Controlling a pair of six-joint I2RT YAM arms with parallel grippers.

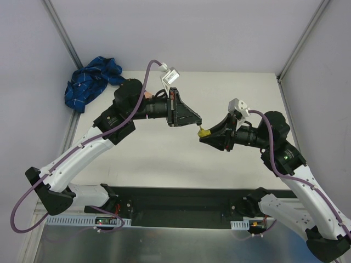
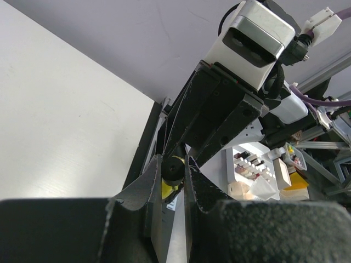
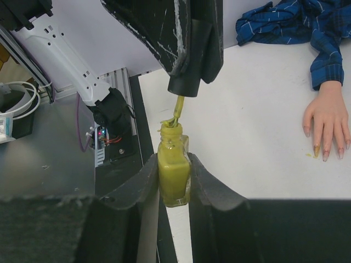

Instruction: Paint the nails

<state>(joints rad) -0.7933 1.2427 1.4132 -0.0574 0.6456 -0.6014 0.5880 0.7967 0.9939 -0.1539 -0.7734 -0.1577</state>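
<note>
One bottle (image 3: 173,183) of yellow-green polish sits clamped in your right gripper (image 3: 173,163); your left gripper (image 2: 174,164) pinches the cap (image 3: 184,86), brush (image 3: 177,109) in the neck.

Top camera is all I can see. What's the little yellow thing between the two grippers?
Observer: A polish bottle, yellow-green, clamped upright in the right gripper.
Operator: What's the left one got?
Observer: The left gripper grips the dark cap; its brush reaches into the bottle's neck.
Operator: And the nails?
Observer: The mannequin hand lies palm-down on the table by the plaid sleeve; one of the nails looks yellow.
</note>
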